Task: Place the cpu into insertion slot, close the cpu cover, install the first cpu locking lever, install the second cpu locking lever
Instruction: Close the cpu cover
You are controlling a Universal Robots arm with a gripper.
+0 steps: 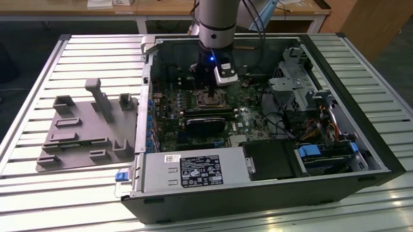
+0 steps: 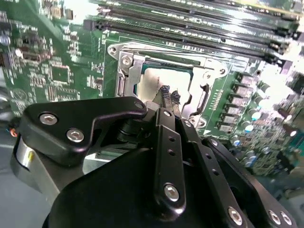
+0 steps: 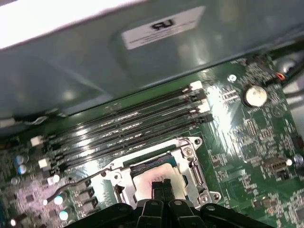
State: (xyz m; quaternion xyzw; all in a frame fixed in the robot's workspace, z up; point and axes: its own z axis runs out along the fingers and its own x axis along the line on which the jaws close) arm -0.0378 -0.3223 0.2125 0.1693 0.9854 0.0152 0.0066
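- One step looks done: the cpu (image 2: 151,81) lies flat inside the insertion slot (image 1: 210,100), with its silver top showing in both wrist views.
- Next, the cpu cover (image 2: 130,71): the silvery frame seems to lie down around the chip with its window over it. I judge it closed or nearly so, not certain.
- Left to do, as I judge it: the locking levers. A thin silver rod (image 3: 78,179) runs out from one corner of the insertion slot. It may be one of them, and I cannot tell whether it is hooked.
- The gripper (image 2: 169,96) sits straight above the insertion slot. The jaws are drawn fully together, tips side by side, with nothing seen between them. The tips are at the cpu top, and I cannot tell whether they touch it or sit just over it.
- Edges: the cover frame and its screw heads ring the insertion slot tightly, so there is little sideways room at chip level.
- The memory slots (image 3: 128,126) run just beside the insertion slot, between it and one wall of the computer case (image 1: 380,162).
- A black block (image 1: 206,123) lies near the insertion slot on the other side.
- Open room: straight up from the insertion slot is free, since the case side is off. The other case walls stand well apart from it.
- A gray fixture (image 1: 84,140) sits on the surface (image 1: 65,205) outside the case, well apart from the insertion slot.
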